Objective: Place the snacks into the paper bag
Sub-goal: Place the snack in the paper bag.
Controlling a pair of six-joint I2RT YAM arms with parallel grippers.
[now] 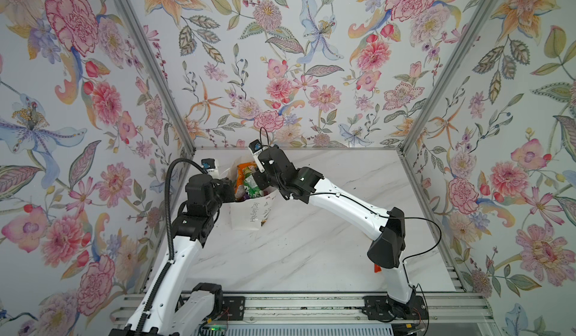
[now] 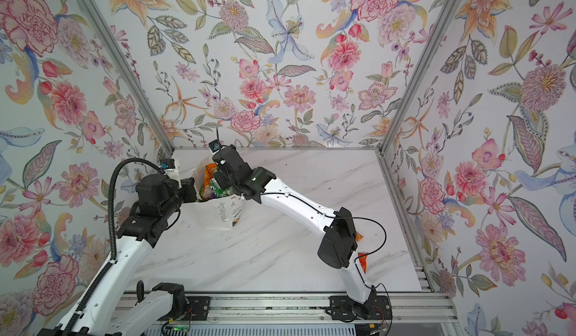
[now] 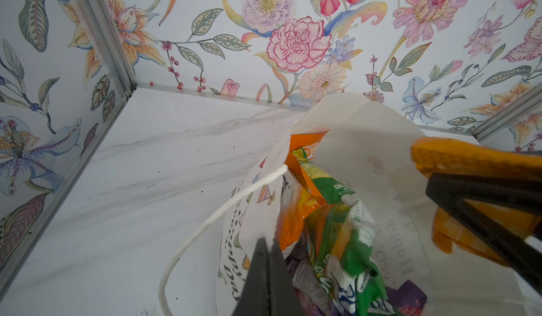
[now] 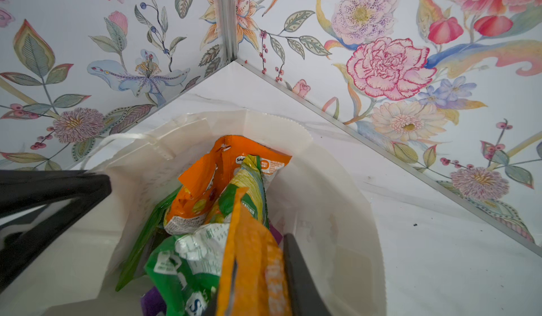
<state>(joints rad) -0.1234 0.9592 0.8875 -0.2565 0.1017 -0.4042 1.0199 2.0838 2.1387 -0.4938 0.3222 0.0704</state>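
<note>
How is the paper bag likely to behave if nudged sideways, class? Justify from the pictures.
The paper bag probably tips easily: it stands upright with snacks heaped to its mouth. Its thin walls look floppy, bowing where the left gripper pinches the rim, likely crumpling, not sliding.

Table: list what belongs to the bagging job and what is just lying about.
Job: paper bag; snacks inside it; orange packet in right gripper; left gripper on the bag's rim; loose orange packets beside the right arm.
Lying about: dark specks only.
</note>
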